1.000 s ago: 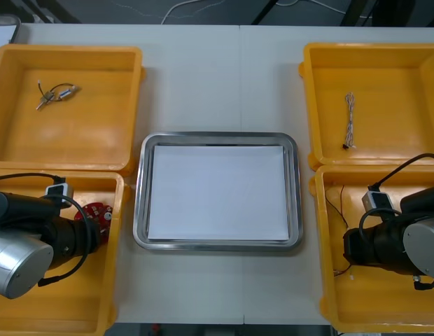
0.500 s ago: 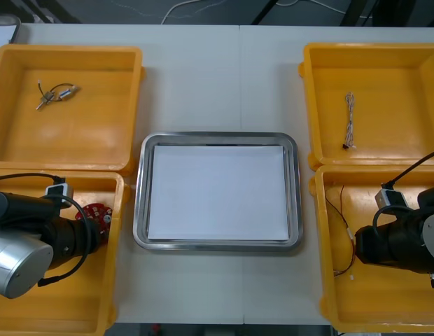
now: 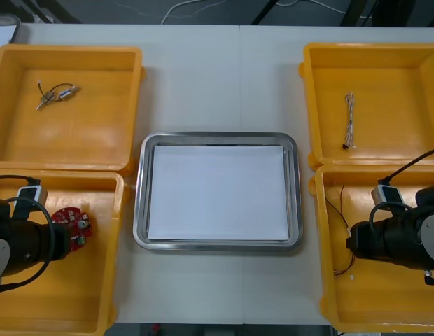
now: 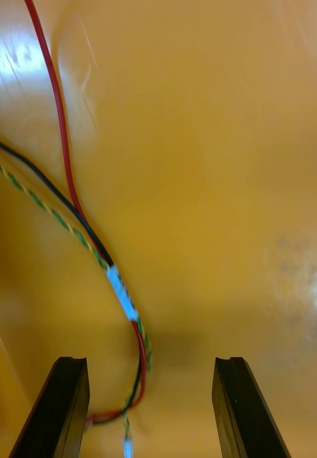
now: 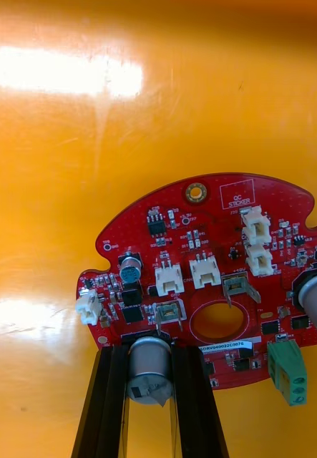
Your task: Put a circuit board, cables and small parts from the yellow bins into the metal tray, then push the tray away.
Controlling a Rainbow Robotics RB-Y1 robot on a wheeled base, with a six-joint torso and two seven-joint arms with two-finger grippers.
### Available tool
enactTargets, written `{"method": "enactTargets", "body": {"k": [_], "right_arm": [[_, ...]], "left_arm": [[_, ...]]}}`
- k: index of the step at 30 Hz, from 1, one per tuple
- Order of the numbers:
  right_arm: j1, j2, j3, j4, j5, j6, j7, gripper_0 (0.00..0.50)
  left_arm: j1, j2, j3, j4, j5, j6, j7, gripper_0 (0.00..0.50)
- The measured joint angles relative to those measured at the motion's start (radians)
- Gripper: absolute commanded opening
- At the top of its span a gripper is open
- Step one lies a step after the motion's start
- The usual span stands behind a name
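Several parts lay together in the upper left bin, towards its far left corner. Below it, at the lower left of the front view, the left arm reached into the lower left bin. The left claw was clenched on the board, its two fingers pinching a silver cylinder at the board's near edge. The red board sat in the upper right part of that bin, just beyond the arm's tip.

At the centre of the tabletop stood the tray, white inside and holding nothing.

On the right, a thin cable lay nearly straight in the upper right bin. The right arm was at the lower right of the front view, inside the lower right bin. The right claw was released, fingers wide apart over the bin floor. The cables, red, black and a green-yellow twist, ran close by one finger and curled between the two, touching neither that I could tell.
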Motion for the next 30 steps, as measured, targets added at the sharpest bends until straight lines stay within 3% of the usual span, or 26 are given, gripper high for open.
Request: {"method": "enactTargets", "body": {"k": [4, 15, 16, 17, 18, 19, 20, 21, 27, 29, 30], "right_arm": [[0.000, 0.000, 0.020, 0.032, 0.007, -0.035, 0.000, 0.500], [0.004, 0.002, 0.037, 0.060, 0.035, -0.073, 0.000, 0.487], [0.005, 0.002, 0.037, 0.060, 0.036, -0.074, 0.000, 0.423], [0.005, 0.002, 0.037, 0.060, 0.038, -0.074, 0.000, 0.423], [0.005, 0.002, 0.037, 0.060, 0.040, -0.074, 0.000, 0.278], [0.006, 0.002, 0.037, 0.060, 0.043, -0.074, 0.000, 0.083], [0.007, 0.002, 0.037, 0.060, 0.044, -0.074, 0.000, 0.029], [0.007, 0.002, 0.037, 0.060, 0.044, -0.074, 0.000, 0.000], [0.008, 0.002, 0.037, 0.060, 0.044, -0.074, 0.000, 0.000], [0.008, 0.002, 0.037, 0.058, 0.044, -0.074, 0.000, 0.000], [0.008, 0.002, 0.037, 0.055, 0.044, -0.074, 0.000, 0.000]], "left_arm": [[0.027, 0.004, 0.042, 0.000, 0.031, -0.001, -0.083, 0.036], [0.115, 0.006, 0.091, 0.001, 0.036, -0.064, -0.083, 0.038], [0.122, 0.006, 0.093, 0.002, 0.036, -0.074, -0.083, 0.037], [0.130, 0.006, 0.093, 0.004, 0.036, -0.089, -0.083, 0.037], [0.135, 0.006, 0.093, 0.008, 0.036, -0.103, -0.083, 0.037], [0.139, 0.006, 0.093, 0.016, 0.036, -0.119, -0.083, 0.035], [0.142, 0.006, 0.093, 0.024, 0.036, -0.129, -0.083, 0.037], [0.143, 0.006, 0.093, 0.032, 0.036, -0.138, -0.083, 0.036], [0.144, 0.006, 0.093, 0.061, 0.036, -0.169, -0.098, 0.036], [0.144, 0.007, 0.093, 0.063, 0.036, -0.175, -0.121, 0.079], [0.144, 0.008, 0.093, 0.064, 0.036, -0.177, -0.135, 0.157]]}}
